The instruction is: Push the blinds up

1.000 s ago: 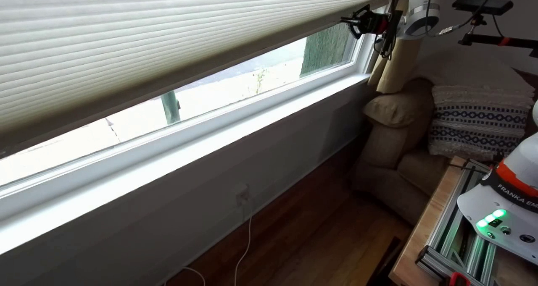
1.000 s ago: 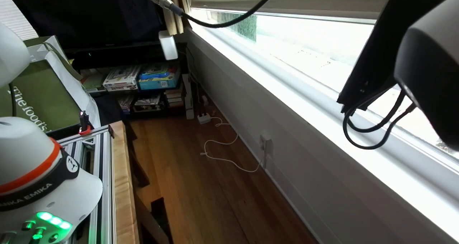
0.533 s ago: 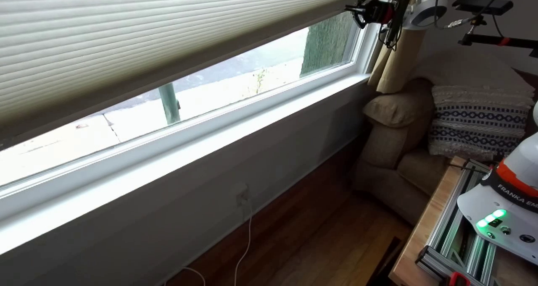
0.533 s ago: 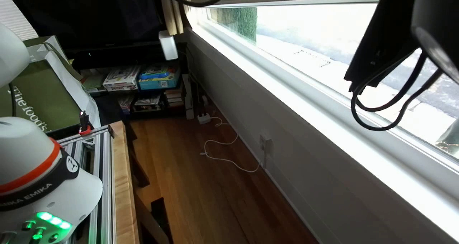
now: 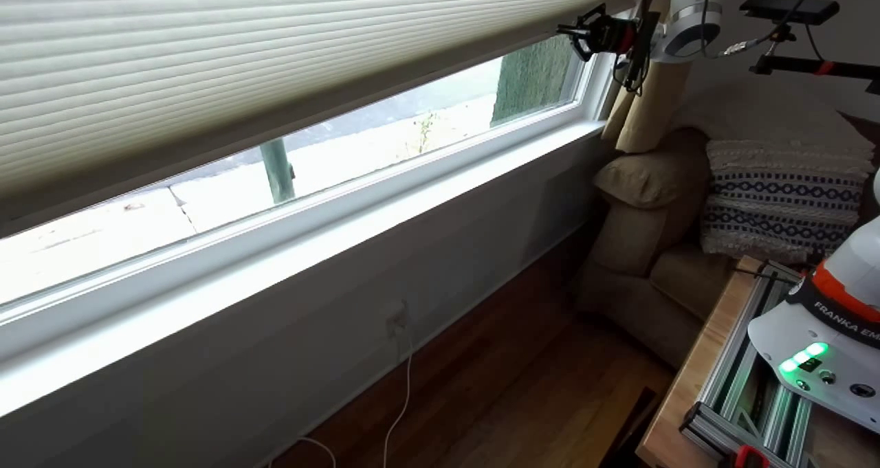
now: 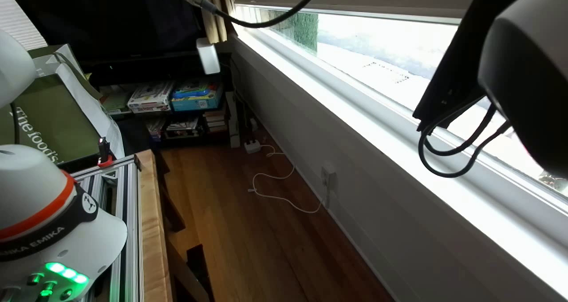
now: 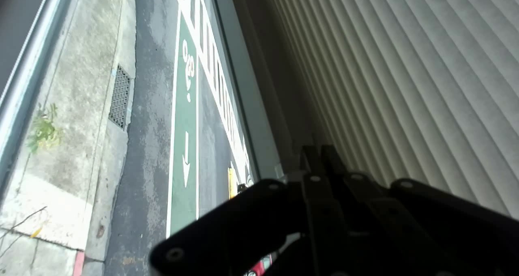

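Across the window [image 5: 330, 152], the off-white cellular shade [image 5: 261, 62] is hung, its bottom rail [image 5: 385, 91] crosswise at the jaws' fingertips [image 7: 311, 154], the rest above. The jaws are clenched (whether on the rail cannot be told); upward pushing seems needed.

free room between blinds [image 5: 275, 56] and sill [image 5: 309, 251], window glass [image 5: 357, 146] behind, curtains [image 5: 650, 107] at both ends

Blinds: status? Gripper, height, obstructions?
Gripper at lower edge of blinds, jaws about closed, hold unclear. Blinds partway up, window exposed below. No obstruction visible; blinds' top out of frame.
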You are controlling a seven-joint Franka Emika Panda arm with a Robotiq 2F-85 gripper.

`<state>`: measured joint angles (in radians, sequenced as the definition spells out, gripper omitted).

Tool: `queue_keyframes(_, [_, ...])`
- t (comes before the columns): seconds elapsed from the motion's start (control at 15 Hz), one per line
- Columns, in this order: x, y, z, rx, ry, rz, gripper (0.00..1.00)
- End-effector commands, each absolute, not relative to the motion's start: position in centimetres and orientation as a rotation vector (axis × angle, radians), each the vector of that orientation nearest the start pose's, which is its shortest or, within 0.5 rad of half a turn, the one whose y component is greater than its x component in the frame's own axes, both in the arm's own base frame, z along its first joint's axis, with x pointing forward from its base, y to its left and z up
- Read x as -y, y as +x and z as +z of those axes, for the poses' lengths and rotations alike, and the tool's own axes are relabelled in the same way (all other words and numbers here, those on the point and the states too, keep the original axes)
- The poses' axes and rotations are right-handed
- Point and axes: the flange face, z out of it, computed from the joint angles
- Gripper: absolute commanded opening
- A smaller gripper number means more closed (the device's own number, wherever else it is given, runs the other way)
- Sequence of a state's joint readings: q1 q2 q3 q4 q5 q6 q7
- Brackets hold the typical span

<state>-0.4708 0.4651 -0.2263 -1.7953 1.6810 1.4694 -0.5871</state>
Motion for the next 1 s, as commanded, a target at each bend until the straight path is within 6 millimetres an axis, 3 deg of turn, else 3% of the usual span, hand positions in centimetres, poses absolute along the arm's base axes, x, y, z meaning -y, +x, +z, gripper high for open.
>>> queue_keyframes(0.0, [29.7, 57.4, 35.9, -0.599, -1.360, -0.454, 0.01])
queue_keyframes(0.93, [29.9, 58.0, 29.5, -0.729, -1.496, -0.417, 0.01])
